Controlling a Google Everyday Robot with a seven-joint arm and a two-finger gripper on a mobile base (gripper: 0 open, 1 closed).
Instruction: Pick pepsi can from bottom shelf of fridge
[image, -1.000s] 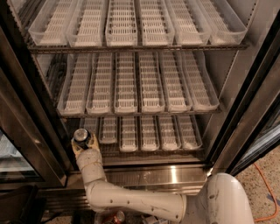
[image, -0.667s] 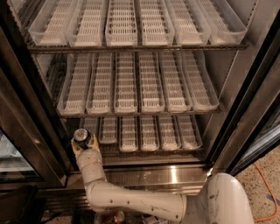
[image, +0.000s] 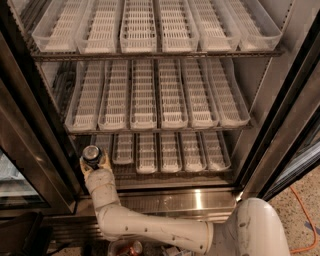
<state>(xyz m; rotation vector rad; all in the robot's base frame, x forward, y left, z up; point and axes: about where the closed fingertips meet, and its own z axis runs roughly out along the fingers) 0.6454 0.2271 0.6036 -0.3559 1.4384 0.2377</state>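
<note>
The fridge (image: 280, 130) stands open in the camera view, with three racks of clear lane trays. The pepsi can (image: 92, 154), dark with a silver top, sits at the far left of the bottom shelf (image: 165, 175), in front of the leftmost tray. My gripper (image: 93, 162) is at the can, its pale fingers wrapped around the can's sides from below. The white arm runs from the lower right up to it. The can's lower body is hidden by the gripper.
The steel sill (image: 195, 200) lies below the bottom shelf. Black door frames flank the opening at left (image: 35, 150) and right (image: 295, 115). A red-orange can (image: 134, 248) lies among floor clutter under the arm. An orange cable (image: 305, 220) crosses the floor at right.
</note>
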